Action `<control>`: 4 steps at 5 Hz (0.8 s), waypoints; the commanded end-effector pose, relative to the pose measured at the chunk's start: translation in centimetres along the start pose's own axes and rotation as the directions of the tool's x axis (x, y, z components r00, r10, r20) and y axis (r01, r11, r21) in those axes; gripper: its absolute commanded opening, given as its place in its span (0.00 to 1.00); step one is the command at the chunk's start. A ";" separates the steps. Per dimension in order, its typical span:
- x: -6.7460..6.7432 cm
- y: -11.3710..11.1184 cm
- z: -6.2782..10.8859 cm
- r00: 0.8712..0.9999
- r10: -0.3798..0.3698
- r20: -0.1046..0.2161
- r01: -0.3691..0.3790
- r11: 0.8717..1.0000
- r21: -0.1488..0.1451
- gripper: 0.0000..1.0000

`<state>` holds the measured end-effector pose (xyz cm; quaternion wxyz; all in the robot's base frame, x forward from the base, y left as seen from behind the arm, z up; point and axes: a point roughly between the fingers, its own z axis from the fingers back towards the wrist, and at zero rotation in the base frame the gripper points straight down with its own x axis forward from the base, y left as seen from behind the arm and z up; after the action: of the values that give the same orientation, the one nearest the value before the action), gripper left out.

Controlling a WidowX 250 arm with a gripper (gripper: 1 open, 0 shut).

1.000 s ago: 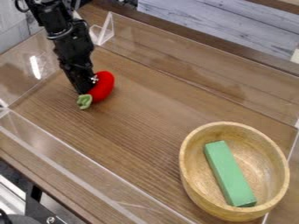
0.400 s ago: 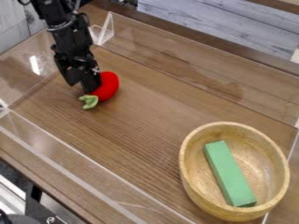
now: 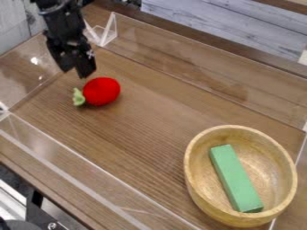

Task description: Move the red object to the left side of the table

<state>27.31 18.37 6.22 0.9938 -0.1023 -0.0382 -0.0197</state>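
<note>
The pincer (image 3: 75, 65) hangs above the far left part of the surface (image 3: 168, 108), its dark jaws standing apart with nothing between them, pointing almost straight down. The red object (image 3: 100, 90) lies free on the wood just below and to the right of the pincer in the camera view, that is, a little nearer the camera and toward the middle; the two are near each other but clearly apart, with bare wood showing between the jaw tips and the fruit. The fruit lies on its side, its long axis running roughly left to right in the picture, the green stem pointing left toward the clear acrylic wall (image 3: 36, 99) and the rounded red end pointing right. It sits well over on the left side of the surface, far from the wooden bowl (image 3: 204, 180) at lower right, which holds the green block (image 3: 235, 178). Judging by this, the placing looks done, and any further move need only lift the arm clear without brushing the fruit.
</note>
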 end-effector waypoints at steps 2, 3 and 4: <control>2.4 -1.2 3.4 0.993 0.090 0.071 -0.092 0.995 0.025 1.00; 3.2 -3.1 3.6 0.985 0.149 0.085 -0.152 0.988 0.023 1.00; 4.3 -3.4 3.6 0.992 0.099 0.079 -0.101 0.995 0.019 1.00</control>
<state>30.52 15.45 8.85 0.9921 -0.1097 -0.0447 0.0413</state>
